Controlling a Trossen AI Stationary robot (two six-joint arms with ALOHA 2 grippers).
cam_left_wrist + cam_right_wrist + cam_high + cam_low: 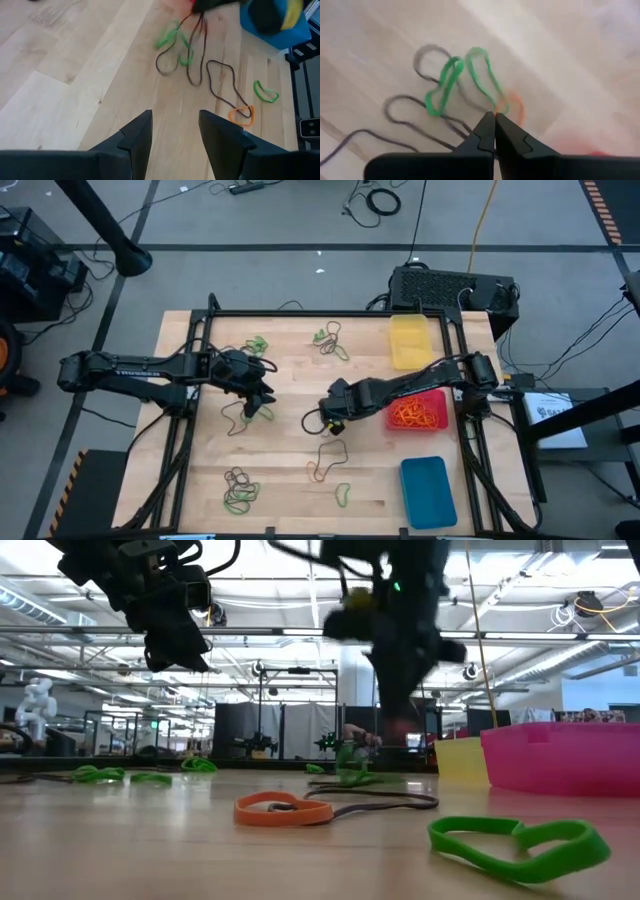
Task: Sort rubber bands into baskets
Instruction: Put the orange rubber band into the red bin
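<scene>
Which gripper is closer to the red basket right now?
Right. The right gripper is shut near the table's middle, just beside the red basket; the left gripper hangs open farther off, on the far side of the right one.

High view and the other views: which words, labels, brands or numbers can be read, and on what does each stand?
None can be read.
Left arm: pale lettering, too small to read.
White sheet right of the table: dark print, too blurred.
Low and wrist views: no text visible.
</scene>
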